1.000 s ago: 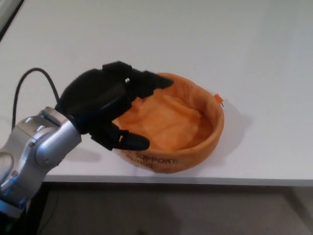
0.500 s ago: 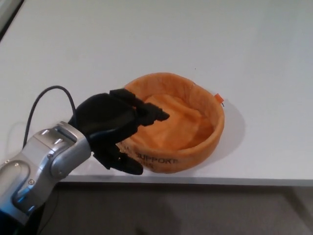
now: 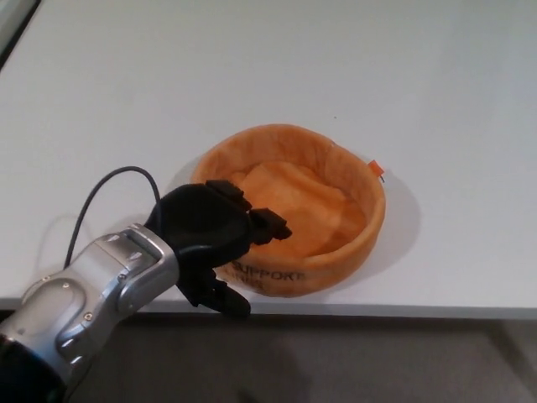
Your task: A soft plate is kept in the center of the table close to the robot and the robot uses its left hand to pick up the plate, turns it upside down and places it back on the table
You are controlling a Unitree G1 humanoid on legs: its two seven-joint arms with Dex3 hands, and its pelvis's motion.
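The soft orange plate [image 3: 336,168], a padded bowl with a raised rim and black lettering on its near wall, sits upright on the white table [image 3: 252,67] close to the front edge. My left hand [image 3: 210,231] is at its near-left rim. The fingers [image 3: 268,225] reach over the rim into the bowl, while the thumb [image 3: 220,295] hangs outside the wall, down by the table edge. Fingers and thumb stand apart, straddling the rim, and the hand is open. The hand hides the near-left part of the rim. My right hand does not show.
The table's front edge [image 3: 403,309] runs just below the plate, with dark floor beneath. A black cable [image 3: 109,189] loops up from my left wrist. A small orange tag [image 3: 377,169] sticks out of the plate's right rim.
My left hand has dropped, from above the plate's left rim down to its near-left wall. The plate has not moved.
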